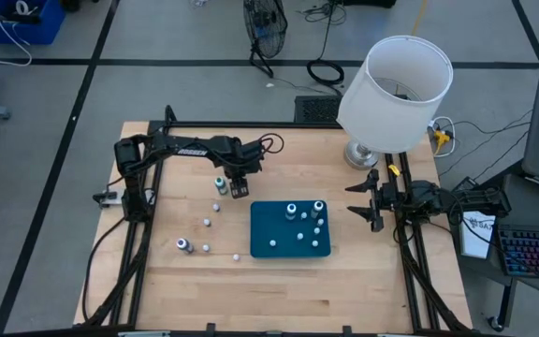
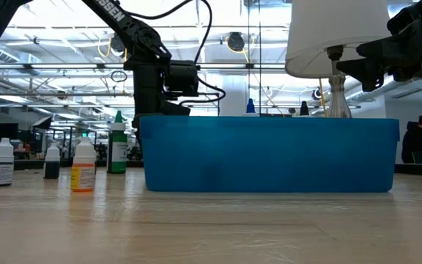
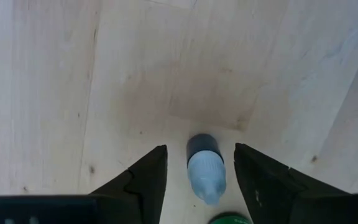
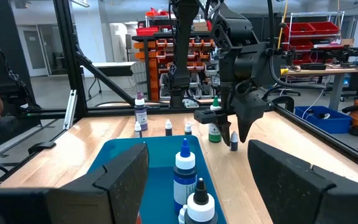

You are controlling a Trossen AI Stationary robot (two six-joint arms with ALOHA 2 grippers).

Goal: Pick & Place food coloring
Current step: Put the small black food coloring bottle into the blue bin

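Observation:
Several tiny food coloring bottles stand on the wooden table left of the teal tray [image 1: 290, 245], among them a green-capped one [image 1: 220, 184]. Several more stand inside the tray. My left gripper [image 3: 201, 147] points down, open, over a small dark bottle with a pale cap [image 3: 206, 168]. That bottle stands upright on the table between the fingers, with a gap on each side. The right wrist view shows this gripper [image 4: 238, 127] above that bottle [image 4: 234, 142], beside the green-capped bottle [image 4: 214, 130]. My right gripper [image 1: 368, 200] hovers open to the right of the tray.
A lamp with a white shade [image 1: 396, 92] stands at the table's far right. The tray's wall [image 2: 269, 154] fills the middle of the low view, with a few bottles [image 2: 83, 167] to its left. A person [image 2: 416, 139] sits beyond the table.

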